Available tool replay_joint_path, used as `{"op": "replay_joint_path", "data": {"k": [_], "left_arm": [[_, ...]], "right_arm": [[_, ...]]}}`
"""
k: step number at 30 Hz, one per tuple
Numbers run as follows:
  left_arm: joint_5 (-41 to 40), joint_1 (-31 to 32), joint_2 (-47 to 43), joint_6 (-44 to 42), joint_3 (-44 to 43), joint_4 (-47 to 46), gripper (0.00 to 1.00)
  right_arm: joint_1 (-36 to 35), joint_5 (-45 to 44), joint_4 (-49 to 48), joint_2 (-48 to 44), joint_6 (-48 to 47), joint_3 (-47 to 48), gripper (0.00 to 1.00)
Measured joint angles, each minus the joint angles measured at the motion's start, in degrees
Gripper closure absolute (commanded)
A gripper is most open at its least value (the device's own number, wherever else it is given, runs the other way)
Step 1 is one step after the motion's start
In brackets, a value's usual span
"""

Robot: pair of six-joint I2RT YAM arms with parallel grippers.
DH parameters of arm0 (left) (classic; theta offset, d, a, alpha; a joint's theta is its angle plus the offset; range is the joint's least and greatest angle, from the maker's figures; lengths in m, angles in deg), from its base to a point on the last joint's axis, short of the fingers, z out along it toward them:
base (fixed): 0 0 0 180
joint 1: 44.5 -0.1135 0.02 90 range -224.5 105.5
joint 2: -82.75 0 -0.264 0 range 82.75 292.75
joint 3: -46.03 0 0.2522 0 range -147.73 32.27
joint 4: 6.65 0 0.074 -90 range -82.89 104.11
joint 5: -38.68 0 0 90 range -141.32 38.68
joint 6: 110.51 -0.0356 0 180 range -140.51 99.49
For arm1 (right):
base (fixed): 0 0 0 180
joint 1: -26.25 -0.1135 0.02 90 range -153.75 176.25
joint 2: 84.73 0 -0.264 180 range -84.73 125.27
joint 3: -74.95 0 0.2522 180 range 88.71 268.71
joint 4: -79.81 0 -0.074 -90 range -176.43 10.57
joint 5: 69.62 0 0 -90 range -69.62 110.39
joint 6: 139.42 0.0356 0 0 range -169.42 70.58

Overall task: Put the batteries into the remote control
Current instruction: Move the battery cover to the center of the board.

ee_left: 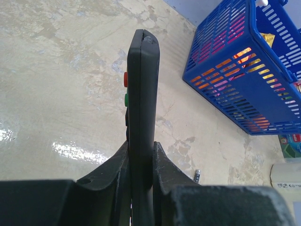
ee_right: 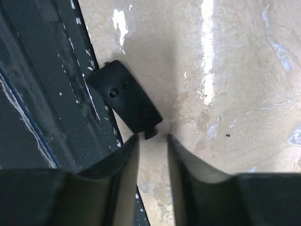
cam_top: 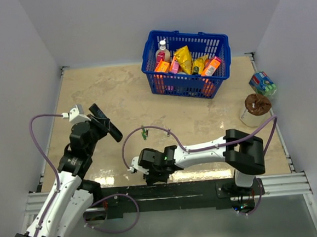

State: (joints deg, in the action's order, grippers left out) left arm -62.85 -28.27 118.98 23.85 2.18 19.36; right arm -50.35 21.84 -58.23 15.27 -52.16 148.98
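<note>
— How do the arms stand?

— The left arm (cam_top: 69, 169) is raised and bent at the elbow. The left jaws clamp the middle of the remote control (ee_left: 141, 103), which sticks out edge-on above the tabletop (cam_top: 107, 89). The right arm (cam_top: 205, 148) stretches leftward along the near edge with its wrist turned down. The right jaws stand narrowly apart with nothing between them, their tips just beside a small black plate (ee_right: 127, 101) at the tabletop's rim.

— And the count?

— Two arms, one remote control, one black plate, one blue basket (cam_top: 187, 84). The batteries (cam_top: 144, 134) show as a green speck on the tabletop between the arms, apart from the remote control and too small to count.
</note>
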Motion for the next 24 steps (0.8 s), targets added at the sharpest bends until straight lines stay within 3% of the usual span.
{"op": "replay_joint_path", "data": {"k": [1,6,14,15,18,24], "left_arm": [[0.0,0.0,0.11,0.0,0.0,0.0,1.0],[0.11,0.0,1.18,-0.42,-0.02,-0.07,1.0],[0.48,0.0,2.89,-1.9,-0.44,-0.48,1.0],[0.55,0.0,3.13,-2.03,-0.55,-0.59,1.0],[0.61,0.0,3.85,-2.8,-0.98,-0.63,1.0],[0.42,0.0,4.39,-4.68,-1.09,-0.85,1.0]], "right_arm": [[-0.02,-0.48,0.02,0.26,-0.15,0.13,0.79],[-0.17,-1.42,-0.37,0.63,-0.26,0.5,1.0],[0.09,-3.8,-0.33,0.63,2.49,0.52,1.0],[0.2,-4.13,-0.31,0.63,3.1,0.52,0.91],[0.66,-5.55,-0.13,0.52,5.44,0.52,0.78],[1.2,-5.31,0.5,-1.57,7.78,1.68,0.68]]}}
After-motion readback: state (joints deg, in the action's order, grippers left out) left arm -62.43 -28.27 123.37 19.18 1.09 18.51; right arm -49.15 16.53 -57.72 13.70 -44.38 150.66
